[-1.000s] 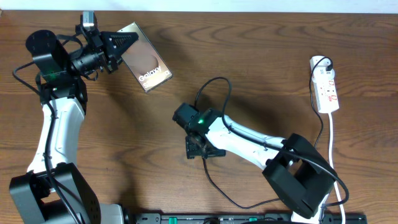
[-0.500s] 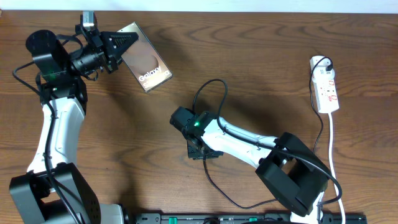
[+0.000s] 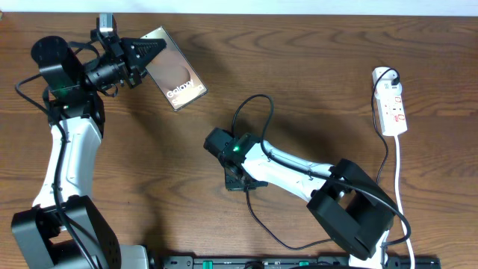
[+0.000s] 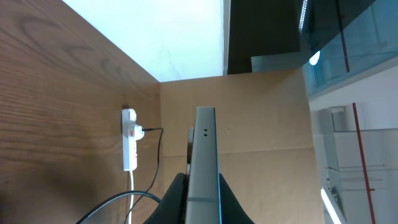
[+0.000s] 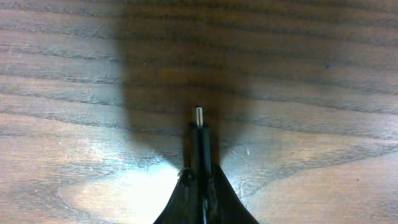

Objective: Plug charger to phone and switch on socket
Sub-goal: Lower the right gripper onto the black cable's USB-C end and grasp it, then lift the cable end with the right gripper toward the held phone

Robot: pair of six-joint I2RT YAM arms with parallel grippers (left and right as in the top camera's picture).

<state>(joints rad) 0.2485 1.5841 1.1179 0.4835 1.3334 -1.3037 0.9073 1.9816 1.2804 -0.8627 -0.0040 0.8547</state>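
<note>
right tool (image 3: 240,181) shifted slightly down, clamped on charger (image 5: 199,132) tip; left tool (image 3: 151,49) clamped on phone (image 3: 177,72) edge

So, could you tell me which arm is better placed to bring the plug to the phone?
Right: its gripper is shut on the plug, tip sticking out, while the left gripper is busy holding the phone.

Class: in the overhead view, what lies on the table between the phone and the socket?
Overhead view: mostly bare tabletop. Only the right arm's own looped cable reaches up into that stretch, nearer the phone than the socket.
</note>
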